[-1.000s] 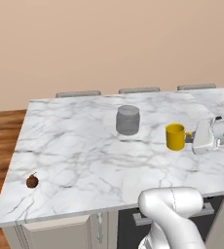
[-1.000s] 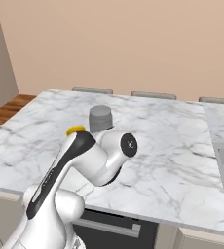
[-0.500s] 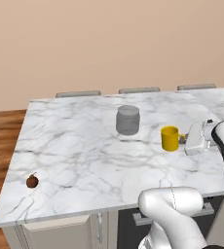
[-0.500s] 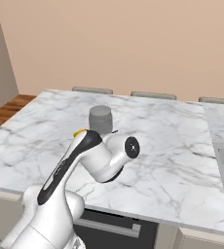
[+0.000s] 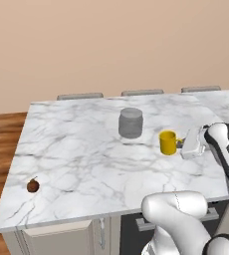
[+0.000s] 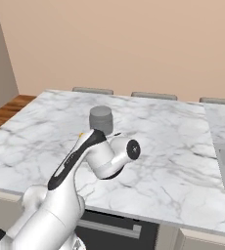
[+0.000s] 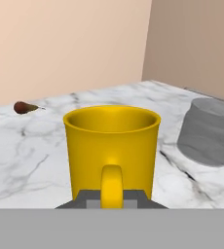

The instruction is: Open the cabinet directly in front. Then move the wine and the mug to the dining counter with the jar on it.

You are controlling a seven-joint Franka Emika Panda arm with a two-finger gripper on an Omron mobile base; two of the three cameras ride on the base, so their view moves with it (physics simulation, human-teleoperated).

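Since a second ago the yellow mug (image 5: 168, 142) has travelled leftward over the marble table (image 5: 76, 159), nearer the grey jar (image 5: 130, 122). It stands upright just right of the jar, apart from it, with the hand (image 5: 186, 146) clamped shut on its handle. A small brown fruit (image 5: 33, 186) lies near the table's left edge.

Both base views look down across the same marble tabletop (image 5: 76, 149) from behind; the hand view sits close, level with it.
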